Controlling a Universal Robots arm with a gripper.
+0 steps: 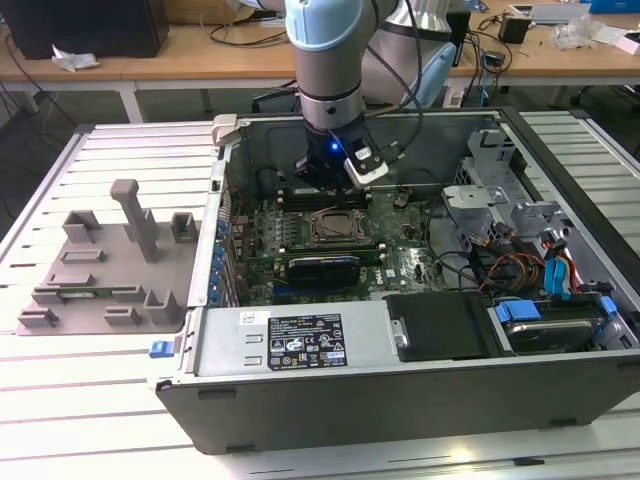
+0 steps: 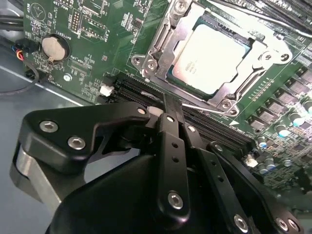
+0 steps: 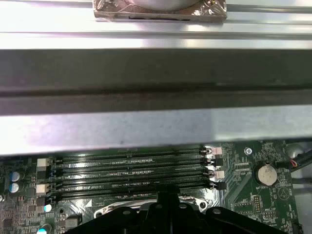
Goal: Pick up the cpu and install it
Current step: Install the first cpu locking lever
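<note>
Case (image 1: 400, 400) walls enclose the motherboard (image 1: 400, 262) at the exterior view's centre. You see the cpu (image 2: 212, 56) seated within the edges of its socket frame (image 2: 161, 44). The gripper (image 2: 168, 105), fingers (image 2: 170, 131) pressed together and empty, hangs over the memory slots (image 3: 131, 170) alongside.

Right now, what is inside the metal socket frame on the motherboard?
The cpu lies flat inside the socket frame, with its silvery top showing. Whatever is beneath the cpu cannot be seen, because the chip itself covers it.
</note>
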